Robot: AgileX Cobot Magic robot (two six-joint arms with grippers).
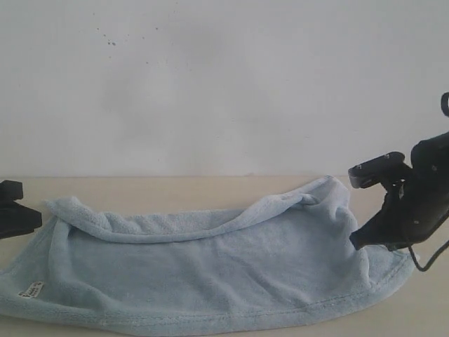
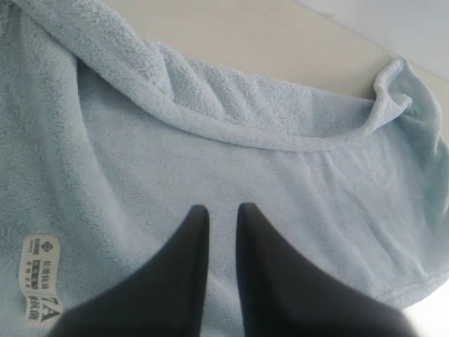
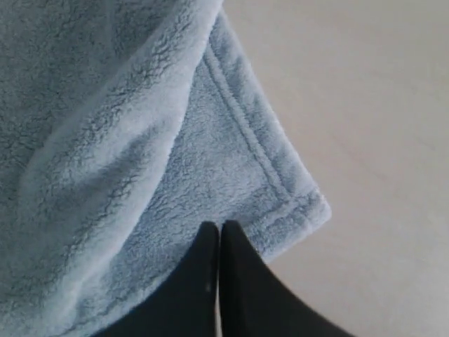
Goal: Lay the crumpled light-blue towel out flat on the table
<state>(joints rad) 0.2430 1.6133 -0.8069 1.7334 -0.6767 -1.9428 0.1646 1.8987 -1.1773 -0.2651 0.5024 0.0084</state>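
The light-blue towel (image 1: 210, 274) lies stretched across the beige table (image 1: 175, 186), its far edge rolled over toward the front. A white label (image 1: 30, 289) sits near its front left corner. My left gripper (image 1: 36, 217) is at the towel's left end. In the left wrist view its jaws (image 2: 222, 209) stand a narrow gap apart, with the towel (image 2: 231, 140) seen below through the gap. My right gripper (image 1: 356, 242) hovers above the towel's right end. In the right wrist view it (image 3: 219, 226) is shut tip to tip above the towel (image 3: 105, 140), just inside a hemmed corner (image 3: 309, 210), with no cloth visible between the tips.
A plain white wall (image 1: 224, 84) rises behind the table. Bare table (image 3: 372, 105) shows beyond the towel's right corner and along the back (image 2: 245, 35). The right arm's black body and cable (image 1: 424, 196) hang over the table's right end.
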